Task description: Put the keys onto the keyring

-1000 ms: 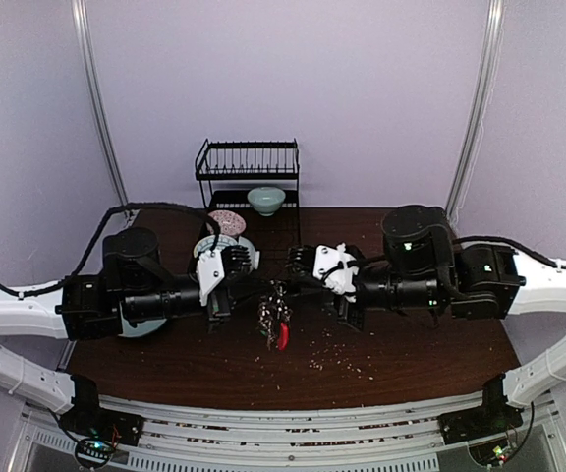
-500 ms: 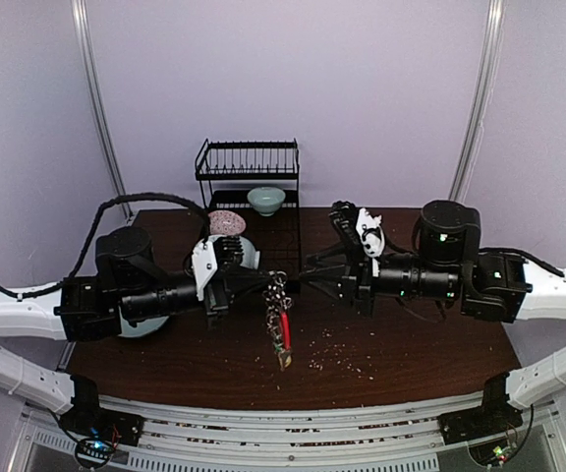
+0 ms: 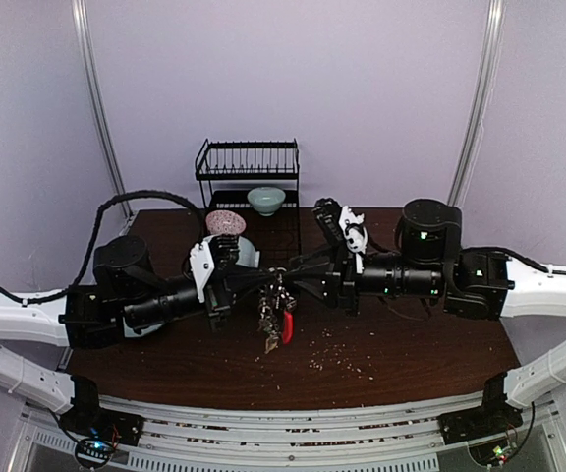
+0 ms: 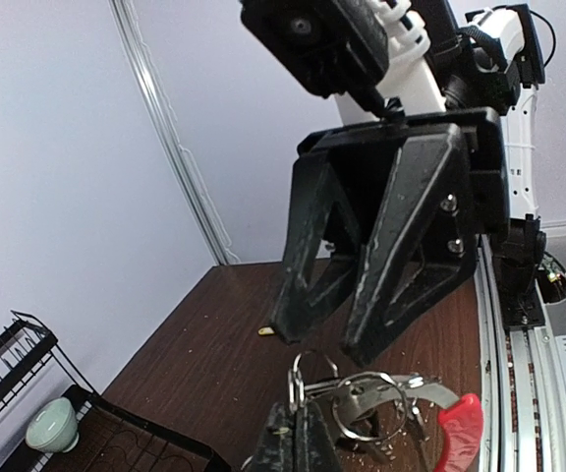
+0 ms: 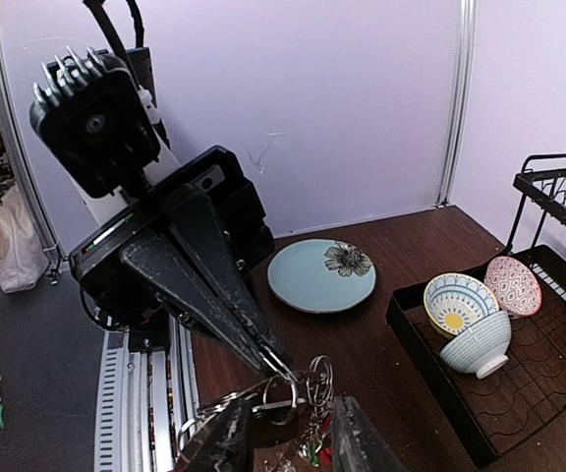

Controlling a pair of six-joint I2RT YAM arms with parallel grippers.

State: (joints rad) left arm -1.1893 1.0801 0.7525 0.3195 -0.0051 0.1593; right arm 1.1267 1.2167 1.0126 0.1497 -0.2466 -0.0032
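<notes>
The left gripper (image 3: 263, 281) is pressed shut on the keyring (image 3: 275, 300). The ring is held up in the air over the table (image 3: 411, 344), and its red clip (image 3: 284, 331) hangs down. The right gripper (image 3: 295, 280) is spread, with its tips just beside the ring. No loose key is seen in it. The ring is being held ready. Next, the right gripper must close at the ring.

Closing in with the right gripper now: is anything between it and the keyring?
Nothing visible. The keyring hangs pinched in the shut left gripper, and the open right gripper sits close to it, with only air between.
</notes>
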